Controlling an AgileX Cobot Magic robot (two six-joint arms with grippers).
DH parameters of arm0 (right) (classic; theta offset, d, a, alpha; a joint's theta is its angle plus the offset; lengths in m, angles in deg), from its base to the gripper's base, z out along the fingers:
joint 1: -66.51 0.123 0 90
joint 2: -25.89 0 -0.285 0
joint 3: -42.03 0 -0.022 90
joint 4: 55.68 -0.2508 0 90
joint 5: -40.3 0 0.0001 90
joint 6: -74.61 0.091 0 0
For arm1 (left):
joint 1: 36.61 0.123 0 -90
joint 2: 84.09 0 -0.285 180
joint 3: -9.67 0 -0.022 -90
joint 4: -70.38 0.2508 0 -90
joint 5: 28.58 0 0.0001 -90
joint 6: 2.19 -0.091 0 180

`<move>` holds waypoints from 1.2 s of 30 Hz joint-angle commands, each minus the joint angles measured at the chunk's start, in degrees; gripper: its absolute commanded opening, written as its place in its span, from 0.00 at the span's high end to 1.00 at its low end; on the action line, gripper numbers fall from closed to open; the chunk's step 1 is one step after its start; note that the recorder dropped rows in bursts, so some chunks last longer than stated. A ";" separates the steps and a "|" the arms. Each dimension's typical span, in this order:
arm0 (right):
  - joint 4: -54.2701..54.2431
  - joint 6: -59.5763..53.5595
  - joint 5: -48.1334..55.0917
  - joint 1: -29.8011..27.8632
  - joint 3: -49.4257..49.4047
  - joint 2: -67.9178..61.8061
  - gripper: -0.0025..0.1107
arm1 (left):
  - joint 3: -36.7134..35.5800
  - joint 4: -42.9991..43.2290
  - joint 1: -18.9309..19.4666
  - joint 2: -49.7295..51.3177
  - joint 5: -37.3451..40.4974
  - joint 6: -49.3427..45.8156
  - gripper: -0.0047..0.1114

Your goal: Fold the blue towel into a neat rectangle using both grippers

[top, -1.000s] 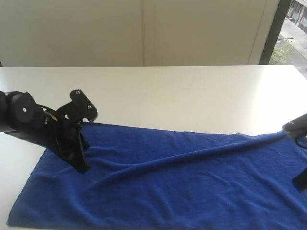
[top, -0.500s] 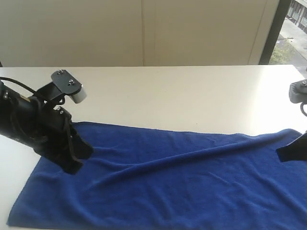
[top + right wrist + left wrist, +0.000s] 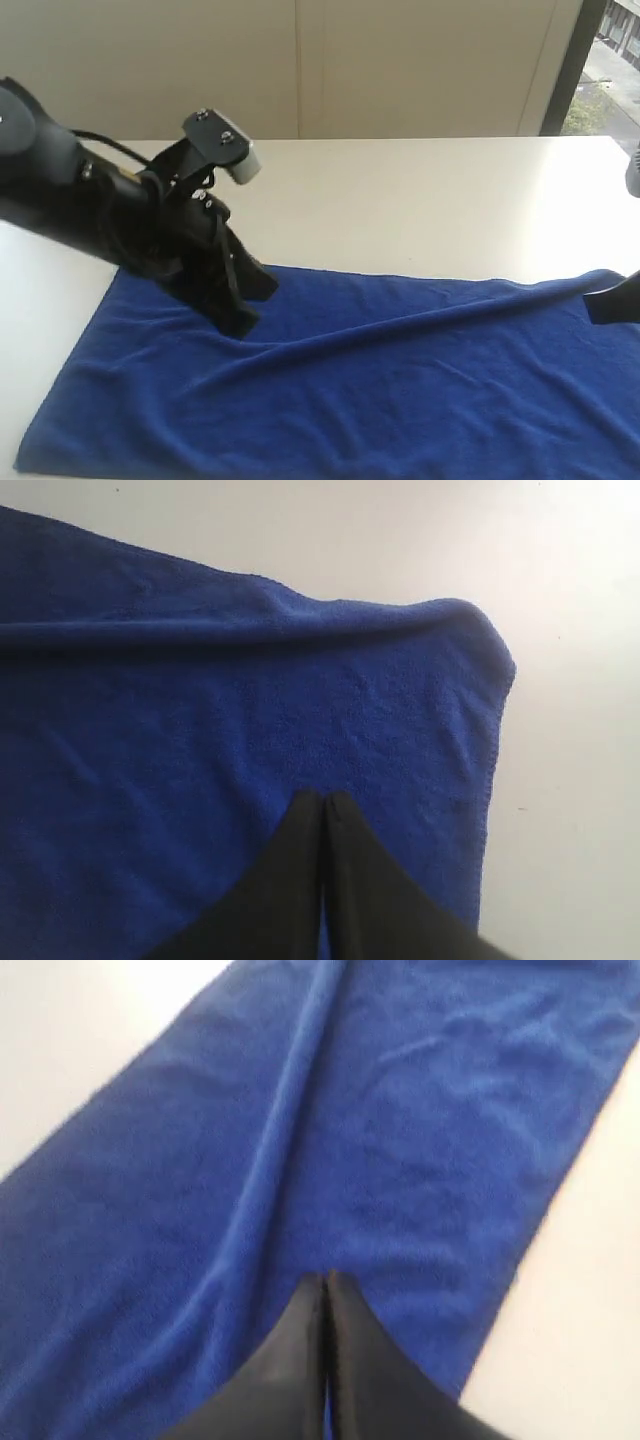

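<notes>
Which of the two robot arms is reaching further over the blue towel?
The left arm: its fingers reach well inside the blue towel, while the right arm's fingers show only at its right-hand end.

The left arm [image 3: 100, 215] slants downward, the left gripper [image 3: 240, 318] pointing down with fingers [image 3: 300, 1335] pressed together. The right gripper [image 3: 324, 798] likewise has its fingers closed tight.

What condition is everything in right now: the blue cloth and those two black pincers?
blue towel: lying spread out on the table, with one long raised crease running along it.
left fingers: pressed shut, nothing seen between them, tips over the towel.
right fingers: pressed shut, nothing seen between them, tips over the towel near a corner.
</notes>
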 commanded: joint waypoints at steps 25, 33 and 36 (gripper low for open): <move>0.26 2.10 0.31 -0.31 -0.36 0.48 0.98 | 32.31 8.16 4.43 44.97 -0.36 -0.94 0.96; 6.07 9.37 -0.81 -0.42 -0.22 0.03 0.98 | 32.90 7.16 6.18 44.36 1.25 -1.15 0.96; 12.61 16.18 -0.69 -0.42 1.84 -0.83 0.98 | 34.12 5.95 5.30 42.55 1.37 -1.61 0.96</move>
